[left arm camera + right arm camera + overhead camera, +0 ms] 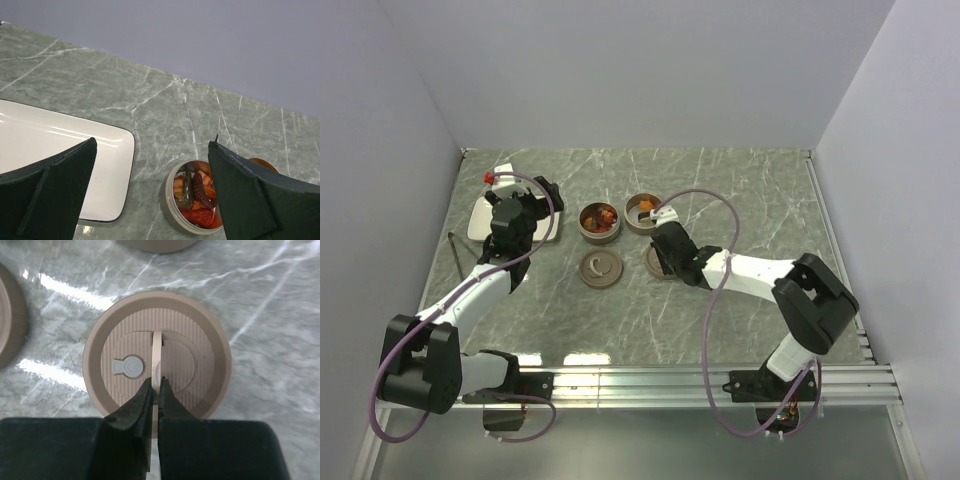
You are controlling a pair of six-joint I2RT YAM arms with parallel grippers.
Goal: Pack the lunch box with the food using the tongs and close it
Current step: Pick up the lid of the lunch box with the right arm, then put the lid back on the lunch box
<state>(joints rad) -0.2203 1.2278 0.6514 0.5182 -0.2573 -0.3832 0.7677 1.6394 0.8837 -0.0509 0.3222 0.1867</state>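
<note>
The lunch box is two round tan tins. The left tin (600,220) (176,207) holds red-brown and orange food (200,192). The right tin (644,211) also holds food. Two ribbed tan lids lie in front of them: one lid (600,267) is free, the other lid (200,340) lies under my right gripper (660,258) (156,385), which is shut on that lid's thin upright handle (157,347). My left gripper (525,215) (152,195) hangs wide open and empty between the white plate (60,145) and the left tin. The tongs (453,250) lie at the table's left.
The white plate (482,222) sits at the back left. Grey walls close in the table on three sides. In the right wrist view the free lid's rim (10,320) shows at the left edge.
</note>
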